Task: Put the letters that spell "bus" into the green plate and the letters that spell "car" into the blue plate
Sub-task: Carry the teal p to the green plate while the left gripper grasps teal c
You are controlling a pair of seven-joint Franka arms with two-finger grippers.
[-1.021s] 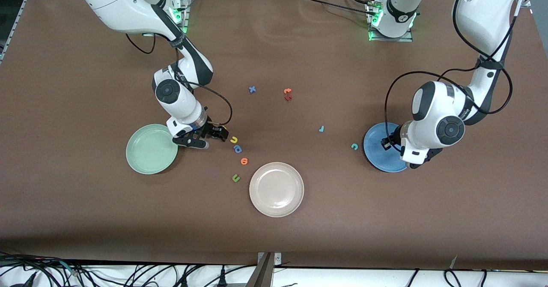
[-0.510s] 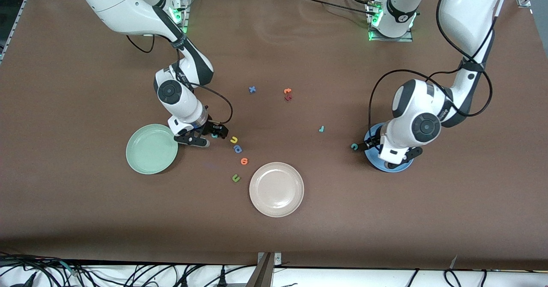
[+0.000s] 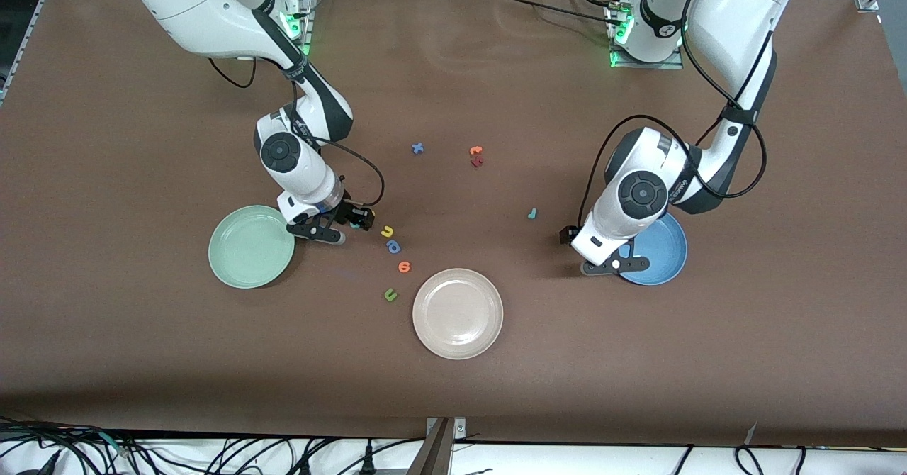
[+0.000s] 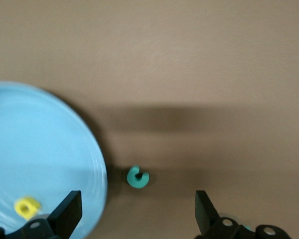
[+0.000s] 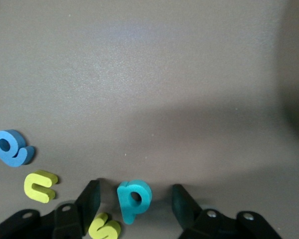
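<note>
Brown cloth covers the counter (image 3: 142, 361). In the front view a round beige-white plate (image 3: 457, 313) sits toward the six o'clock edge. Seen from it, the round mint-green shallow plate (image 3: 244, 252) lies between nine and ten o'clock, and the round medium-blue shallow plate (image 3: 666, 248) between two and three. No letter shows in the green plate. The right end effector (image 3: 349, 225) is low at about three o'clock of that plate, just beside its rim. A small yellow foam "u" (image 3: 386, 232) lies at its three o'clock. The left end effector (image 3: 589, 249) hangs at the blue plate's nine o'clock edge. A tiny teal hooked "r" (image 3: 531, 213) lies on the counter at about ten o'clock from it.

From the left wrist view, the left end effector's fingers (image 4: 65, 215) are spread wide and hold nothing. A teal foam "c" (image 4: 137, 177) lies on the counter in line with the gap, just beside the blue plate's rim. A yellow "a" (image 4: 27, 206) already rests in that plate.

From the right wrist view, the right end effector's fingers (image 5: 89, 201) are partly spread, one on each side of a teal "b" (image 5: 134, 198), with a gap showing on both sides. A yellow "s" (image 5: 104, 226) lies just beside the "b".

One letter of six looks placed. The "c", "r", "b", "u" and "s" are left.
</note>
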